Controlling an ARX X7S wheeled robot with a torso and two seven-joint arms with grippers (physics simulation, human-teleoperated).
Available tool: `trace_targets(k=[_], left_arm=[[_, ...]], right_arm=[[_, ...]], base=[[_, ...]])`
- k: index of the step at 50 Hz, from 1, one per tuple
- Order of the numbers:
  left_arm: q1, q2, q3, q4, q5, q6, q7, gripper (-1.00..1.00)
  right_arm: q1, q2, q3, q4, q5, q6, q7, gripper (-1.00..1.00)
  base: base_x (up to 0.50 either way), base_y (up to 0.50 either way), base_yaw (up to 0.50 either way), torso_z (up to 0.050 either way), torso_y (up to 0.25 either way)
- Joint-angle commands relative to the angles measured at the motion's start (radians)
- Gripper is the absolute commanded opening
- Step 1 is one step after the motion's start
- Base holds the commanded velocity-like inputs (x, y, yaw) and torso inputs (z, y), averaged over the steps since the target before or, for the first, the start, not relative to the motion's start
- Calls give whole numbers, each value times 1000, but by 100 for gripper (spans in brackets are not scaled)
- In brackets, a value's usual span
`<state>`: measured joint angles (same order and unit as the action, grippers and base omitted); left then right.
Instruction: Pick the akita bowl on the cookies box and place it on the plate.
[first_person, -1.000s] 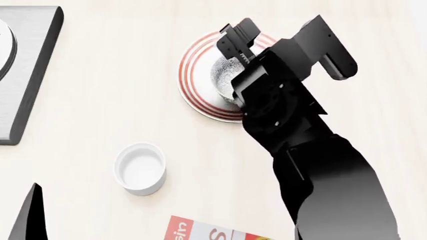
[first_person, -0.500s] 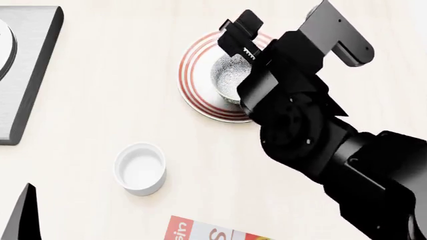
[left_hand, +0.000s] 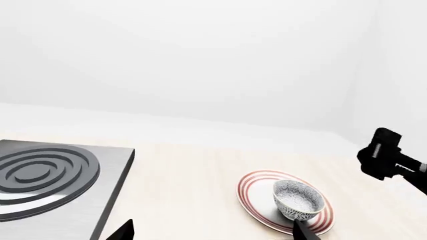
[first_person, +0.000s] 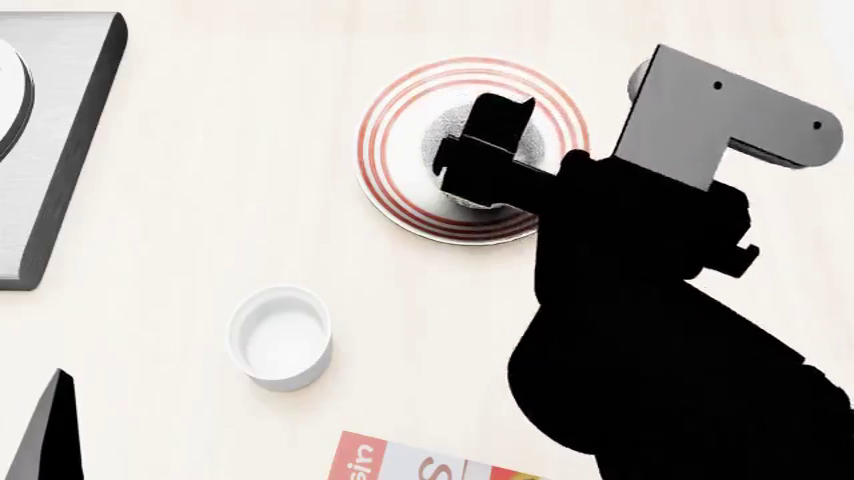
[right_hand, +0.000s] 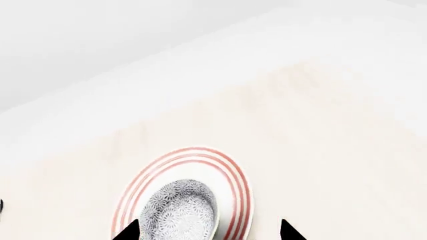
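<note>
The akita bowl (left_hand: 298, 199), grey-speckled outside and pale inside, stands upright on the plate (left_hand: 257, 187), a white plate with red rings. In the head view my right gripper (first_person: 483, 150) hangs over the bowl (first_person: 441, 130) and hides most of it. In the right wrist view that gripper (right_hand: 208, 232) is open. The bowl (right_hand: 180, 212) is below its spread tips, nearer one tip and not held, on the plate (right_hand: 233, 185). My left gripper (left_hand: 213, 235) is open and holds nothing, well short of the plate. A corner of the cookies box (first_person: 427, 468) shows at the near edge.
A plain white cup (first_person: 280, 335) stands on the table between the plate (first_person: 400, 150) and the box. A grey stove plate with a coil burner (left_hand: 47, 175) lies at the far left (first_person: 60, 150). The right arm fills the lower right of the head view.
My right gripper has let go of the bowl and risen from it, pulling back toward the head camera. The bowl stays on the plate. The left arm has barely moved.
</note>
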<state>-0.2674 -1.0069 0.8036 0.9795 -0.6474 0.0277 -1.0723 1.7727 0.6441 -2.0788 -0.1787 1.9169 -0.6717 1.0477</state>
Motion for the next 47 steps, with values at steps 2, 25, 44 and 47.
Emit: trace_targets(k=[2, 25, 44, 47], left_arm=[[-2, -6, 2, 2, 0, 4, -4, 100], [-16, 4, 24, 8, 9, -12, -3, 100], [-26, 7, 38, 24, 16, -31, -13, 100], [-27, 5, 39, 26, 16, -32, -15, 100]], right_arm=[[50, 79, -162, -214, -407, 19, 277, 100], [-633, 204, 567, -436, -1069, 808, 520, 100], [-964, 159, 794, -524, -1298, 1019, 514, 100], [-997, 160, 810, -523, -1318, 1017, 506, 100]], base=[[0, 0, 0, 0, 0], [0, 0, 0, 0, 0], [0, 0, 0, 0, 0], [0, 0, 0, 0, 0]])
